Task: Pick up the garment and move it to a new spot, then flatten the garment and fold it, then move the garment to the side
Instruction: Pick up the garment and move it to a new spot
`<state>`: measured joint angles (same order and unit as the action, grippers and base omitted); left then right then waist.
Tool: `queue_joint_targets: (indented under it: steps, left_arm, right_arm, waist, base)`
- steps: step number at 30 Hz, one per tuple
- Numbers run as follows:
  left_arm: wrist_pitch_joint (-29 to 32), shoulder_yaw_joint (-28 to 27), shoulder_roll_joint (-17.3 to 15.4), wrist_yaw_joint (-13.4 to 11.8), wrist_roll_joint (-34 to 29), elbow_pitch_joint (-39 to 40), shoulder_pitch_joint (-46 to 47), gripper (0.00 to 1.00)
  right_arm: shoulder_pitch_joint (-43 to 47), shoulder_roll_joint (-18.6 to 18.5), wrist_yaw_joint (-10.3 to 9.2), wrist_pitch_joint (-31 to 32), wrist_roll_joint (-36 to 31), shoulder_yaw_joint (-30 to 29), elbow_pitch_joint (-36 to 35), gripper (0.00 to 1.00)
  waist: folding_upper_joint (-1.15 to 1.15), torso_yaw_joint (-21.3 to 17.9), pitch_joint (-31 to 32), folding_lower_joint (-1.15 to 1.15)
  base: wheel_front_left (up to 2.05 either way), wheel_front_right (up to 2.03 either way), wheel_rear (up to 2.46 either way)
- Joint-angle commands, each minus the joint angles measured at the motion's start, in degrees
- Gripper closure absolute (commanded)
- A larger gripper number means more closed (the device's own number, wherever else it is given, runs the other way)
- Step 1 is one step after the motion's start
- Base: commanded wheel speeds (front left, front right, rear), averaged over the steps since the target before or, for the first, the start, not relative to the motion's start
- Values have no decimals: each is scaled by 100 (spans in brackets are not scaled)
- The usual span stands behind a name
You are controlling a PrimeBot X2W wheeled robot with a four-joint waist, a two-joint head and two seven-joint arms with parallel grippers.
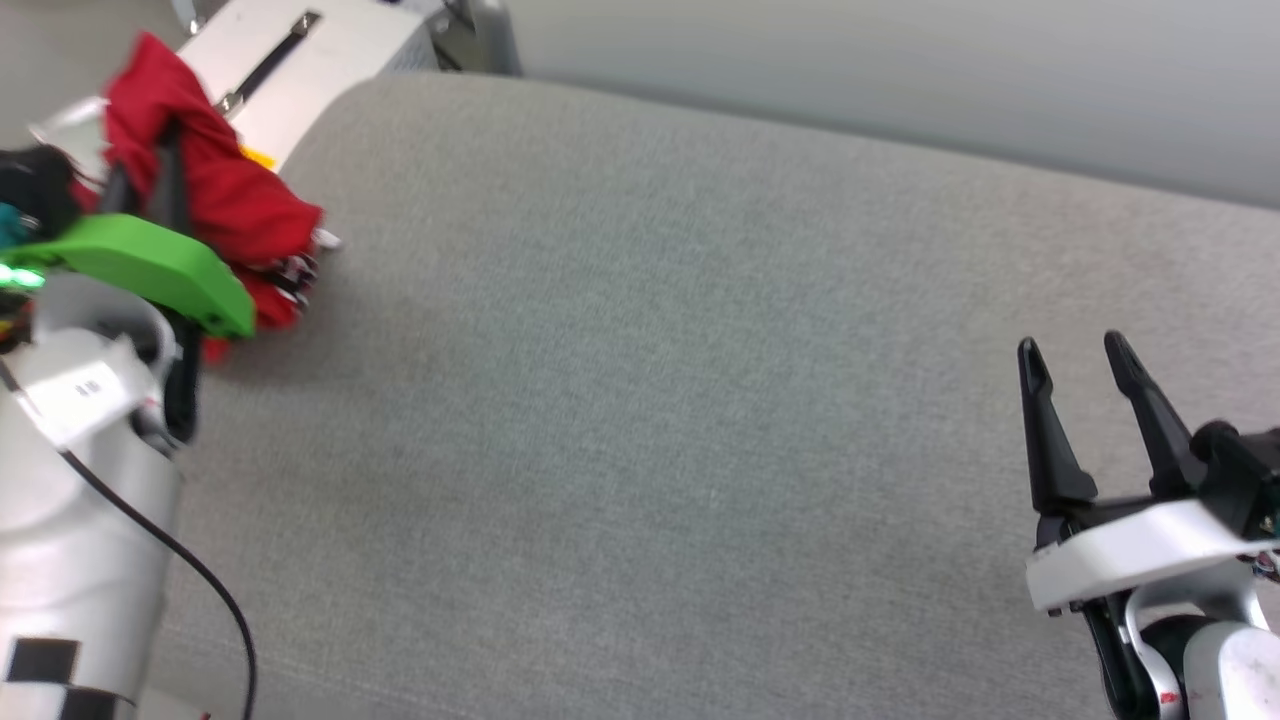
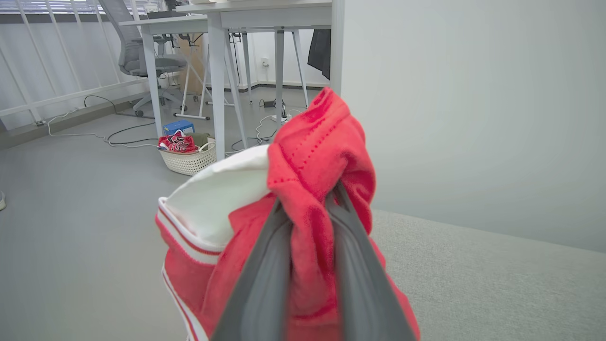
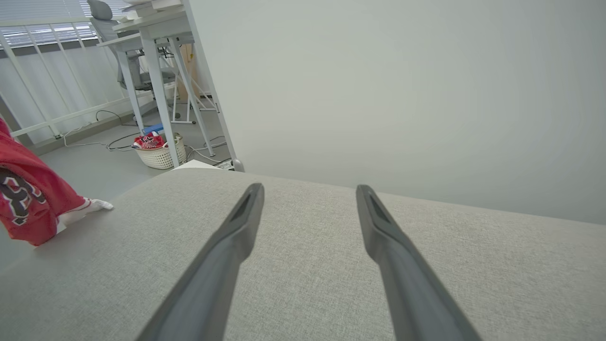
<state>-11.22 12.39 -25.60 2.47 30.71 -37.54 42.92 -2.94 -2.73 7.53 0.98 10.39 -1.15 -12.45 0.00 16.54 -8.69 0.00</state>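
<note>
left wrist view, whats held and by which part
The left gripper pinches the garment by a bunched fold of red fabric; the right gripper holds nothing.

Head view above grey surface (image 1: pixel 640 420), 2 wrist views low — sharing it

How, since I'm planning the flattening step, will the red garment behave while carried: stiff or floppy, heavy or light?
Likely floppy: the garment hangs bunched and creased from the left gripper, whose jaws pinch one fold. Probably light: that small pinch seems to hold most of it up. It may drag, since its low end seems to touch the grey cushion.
</note>
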Motion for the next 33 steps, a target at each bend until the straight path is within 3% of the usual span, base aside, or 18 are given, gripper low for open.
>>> queue_joint_targets:
  steps: [1, 12, 19, 22, 27, 33]
  left_arm:
    - [0, 68, 110, -32, -41, 193, -200, 100]
    - [523, 821, 891, -28, 46, 1799, -1134, 100]
    - [855, 1730, 1596, 181, 7, 2315, -1377, 100]
    - [907, 2210, 1901, 257, 5, 2352, -1601, 100]
    - [874, 2333, 1823, 168, -69, 1971, -1888, 100]
    - [756, 2710, 1720, 317, -236, 1527, -2023, 100]
  right_arm:
    - [127, -16, -4, -36, 63, -28, 17, 0]
    - [473, -15, -4, 41, 130, -192, -68, 0]
    - [454, -15, -4, 98, 155, -258, -206, 0]
    - [396, -15, -4, 63, 216, -301, -291, 0]
    - [302, -15, -4, -9, 248, -306, -281, 0]
    - [90, -15, -4, -75, 210, -229, -188, 0]
  waist:
    - [0, -357, 567, 0]
    - [0, -1470, 805, 0]
    - [0, -2150, 402, 0]
    - [0, -2359, -127, 0]
    - [0, -2364, -568, 0]
    - [0, -2169, -839, 0]
  base:
    - [0, 0, 0]
    - [0, 0, 0]
    - [0, 0, 0]
    - [0, 0, 0]
    - [0, 0, 0]
    - [0, 0, 0]
